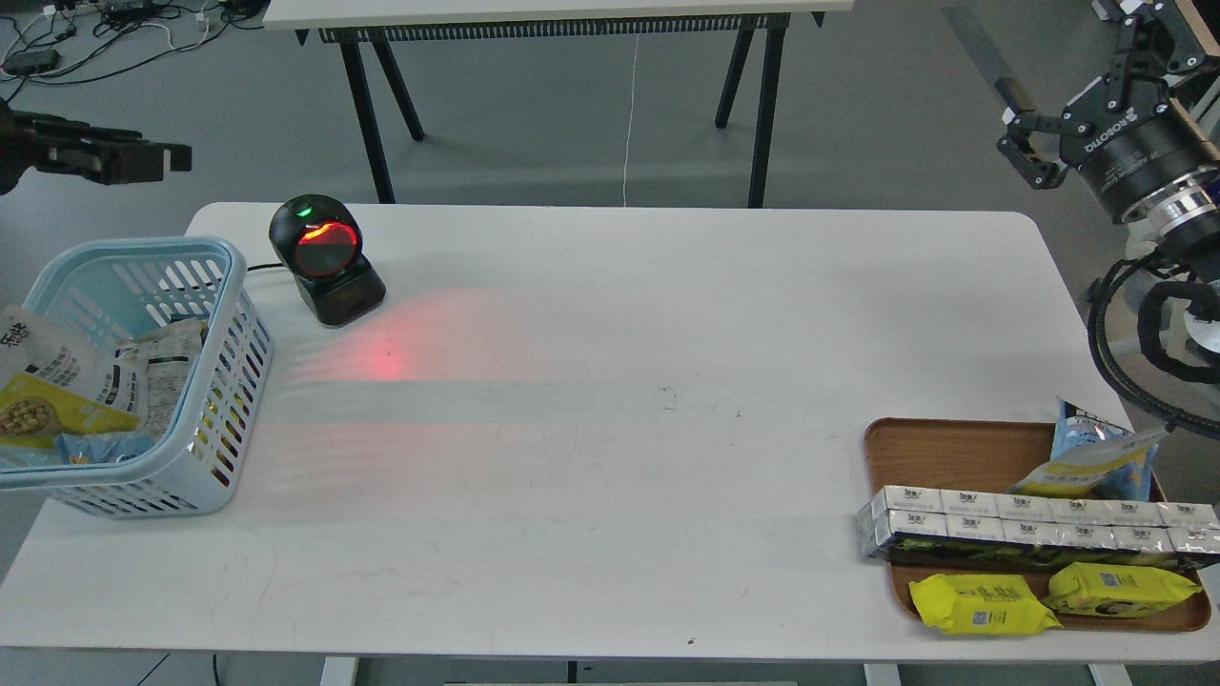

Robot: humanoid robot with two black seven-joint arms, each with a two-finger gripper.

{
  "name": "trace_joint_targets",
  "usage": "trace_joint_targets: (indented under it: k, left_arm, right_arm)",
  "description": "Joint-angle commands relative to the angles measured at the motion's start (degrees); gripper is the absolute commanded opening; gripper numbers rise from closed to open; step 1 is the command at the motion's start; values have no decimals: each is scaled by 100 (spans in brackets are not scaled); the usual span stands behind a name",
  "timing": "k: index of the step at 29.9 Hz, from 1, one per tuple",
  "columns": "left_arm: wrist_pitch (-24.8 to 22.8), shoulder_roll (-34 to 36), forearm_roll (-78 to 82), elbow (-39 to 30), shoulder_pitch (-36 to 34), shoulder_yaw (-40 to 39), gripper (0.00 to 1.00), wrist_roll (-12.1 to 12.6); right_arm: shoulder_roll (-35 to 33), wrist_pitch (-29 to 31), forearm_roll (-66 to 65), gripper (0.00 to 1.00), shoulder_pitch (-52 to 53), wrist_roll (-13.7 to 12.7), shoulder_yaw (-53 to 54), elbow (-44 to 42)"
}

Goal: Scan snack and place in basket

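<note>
Light-blue basket is already holding the snack, so left gripper, fingers indistinguishable, and spread-fingered right gripper are hanging empty.

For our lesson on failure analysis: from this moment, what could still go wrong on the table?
1. The snack leans against the near-left rim of the basket, sticking up above it; it might tip out.
2. The basket overhangs the table's left edge; a nudge could shift it.
3. The right hand hangs open near the table's far-right corner; reaching to the tray may disturb the stacked boxes.
</note>
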Motion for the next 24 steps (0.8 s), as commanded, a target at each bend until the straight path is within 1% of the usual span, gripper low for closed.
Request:
trace_joint_targets:
  k: [1,3,4,7,10,13,16,19,21,24]
  left_arm:
    - [-148,-405,-1656,115,1,-169,59,-2]
    - [-419,-695,-2631,176,1,-301,60,-2]
    - [-470,-844,-3010,246,10,-336,60,-2]
    - [-470,-1450,-4205,615,229,-459,60,-2]
    - [-470,-2048,-4928,1273,650,-853,60,-2]
    - [-470,-2646,-5149,1906,1195,-1591,60,-2]
    - [-470,-3147,-5123,2556,1757,-2644,60,-2]
    - [-470,-3385,-5131,3058,2223,-3437,60,-2]
    - [-470,-3508,-5097,3261,2400,-3719,61,-2]
    - [-470,-3500,-5079,3288,2514,-3878,61,-2]
  right_arm:
    - [12,0,-39,99,56,2,-3,53]
    - [3,0,-40,99,117,2,-3,114]
    - [12,0,-40,99,126,2,-11,167]
    - [12,0,-48,99,118,2,-11,342]
    - [-6,0,-40,99,82,2,6,571]
    - [12,0,-48,99,39,2,6,721]
    - [82,0,-48,99,21,2,6,721]
    - [144,0,-48,99,-5,2,6,686]
    - [188,0,-48,100,-67,2,6,677]
    - [258,0,-48,100,-137,2,6,677]
